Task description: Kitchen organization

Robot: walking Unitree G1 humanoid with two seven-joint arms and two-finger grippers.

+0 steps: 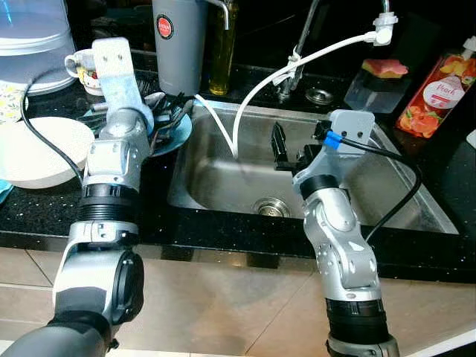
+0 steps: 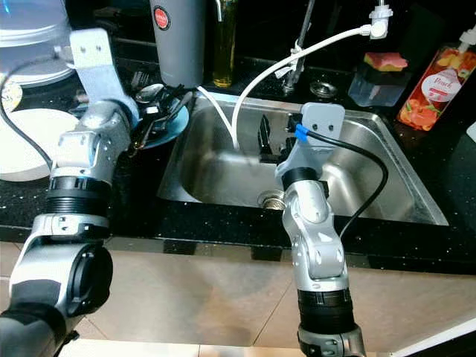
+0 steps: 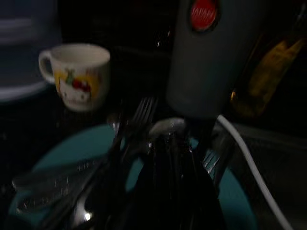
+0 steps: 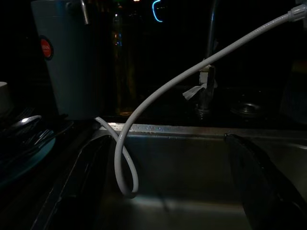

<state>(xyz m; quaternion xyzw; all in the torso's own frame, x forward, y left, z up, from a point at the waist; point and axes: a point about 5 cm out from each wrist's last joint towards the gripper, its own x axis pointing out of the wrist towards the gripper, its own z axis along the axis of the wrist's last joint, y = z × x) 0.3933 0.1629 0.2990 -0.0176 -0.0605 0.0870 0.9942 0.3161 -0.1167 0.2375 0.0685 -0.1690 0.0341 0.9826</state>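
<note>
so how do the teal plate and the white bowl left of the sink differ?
The teal plate is shallow and flat; the white bowl is deeper with raised sides. The plate is piled with cutlery, while the bowl looks bare inside. The plate sits at the sink edge with the left gripper over it; the bowl sits further left, away from the gripper. Both rest on the black counter.

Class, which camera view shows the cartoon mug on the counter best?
The left wrist view: the mug appears large, handle and printed picture plain, behind the teal plate of cutlery. In the left eye view it is small, partly hidden behind the left gripper.
</note>
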